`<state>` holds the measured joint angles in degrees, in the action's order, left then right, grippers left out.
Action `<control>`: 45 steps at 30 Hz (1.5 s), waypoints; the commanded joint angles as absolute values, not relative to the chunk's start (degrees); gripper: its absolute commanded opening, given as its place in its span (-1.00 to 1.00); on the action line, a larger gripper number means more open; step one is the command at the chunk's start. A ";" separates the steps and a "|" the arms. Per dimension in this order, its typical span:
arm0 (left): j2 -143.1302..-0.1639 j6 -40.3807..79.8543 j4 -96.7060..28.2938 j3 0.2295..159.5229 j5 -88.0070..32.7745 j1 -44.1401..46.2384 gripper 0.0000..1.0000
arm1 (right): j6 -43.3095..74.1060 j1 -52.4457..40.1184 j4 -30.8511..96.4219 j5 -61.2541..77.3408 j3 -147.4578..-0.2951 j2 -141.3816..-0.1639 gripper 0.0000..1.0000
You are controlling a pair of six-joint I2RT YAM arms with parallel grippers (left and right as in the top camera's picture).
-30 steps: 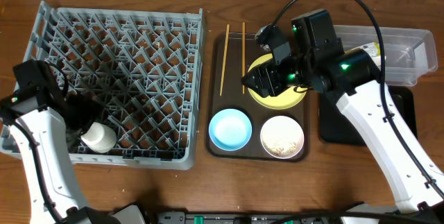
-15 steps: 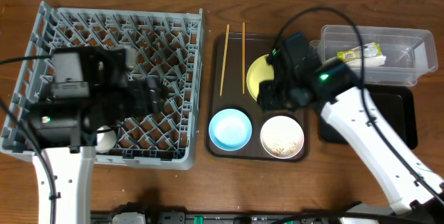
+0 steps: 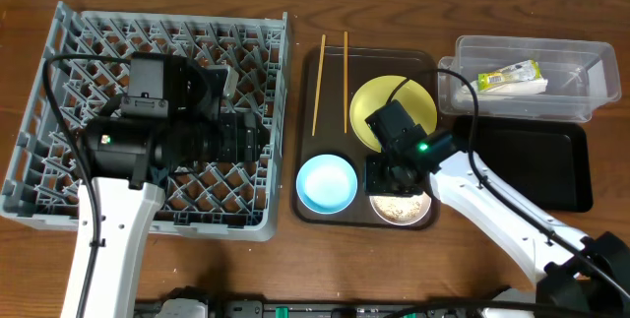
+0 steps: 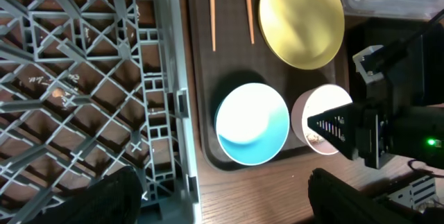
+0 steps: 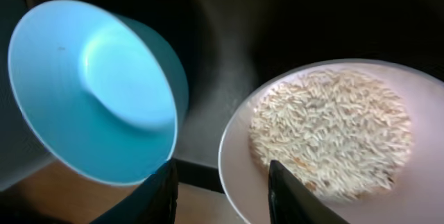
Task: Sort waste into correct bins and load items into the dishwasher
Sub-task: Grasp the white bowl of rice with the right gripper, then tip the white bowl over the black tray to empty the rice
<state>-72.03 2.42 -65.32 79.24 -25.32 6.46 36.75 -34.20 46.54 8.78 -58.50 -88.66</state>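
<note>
Right wrist view showed the right claw [image 5: 222, 175] open and empty, fingers [image 5: 163, 196] astride the rim of the white bowl [image 5: 239, 123] nearest the blue bowl [image 5: 90, 92], rice [image 5: 329, 123] just ahead; the left claw [image 3: 254, 137], also open, hung farther off over the rack [image 3: 118, 42].

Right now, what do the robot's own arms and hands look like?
The left arm and right arm both have smooth white shells with black joint housings, each showing a small green light. Thin black cables loop alongside them. The left hand and right hand are black with two fingers.
</note>
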 commanded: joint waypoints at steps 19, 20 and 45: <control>-72.34 1.08 -65.30 79.83 -24.97 6.61 0.62 | 36.05 -28.08 45.17 10.94 -60.34 -99.63 -0.97; -72.34 1.08 -65.28 79.83 -24.97 6.61 0.61 | 34.70 -28.01 45.74 10.76 -60.80 -99.63 -0.98; -72.34 1.06 -65.04 79.83 -23.29 6.61 0.62 | 3.77 5.45 53.01 45.76 -63.33 -82.19 -0.98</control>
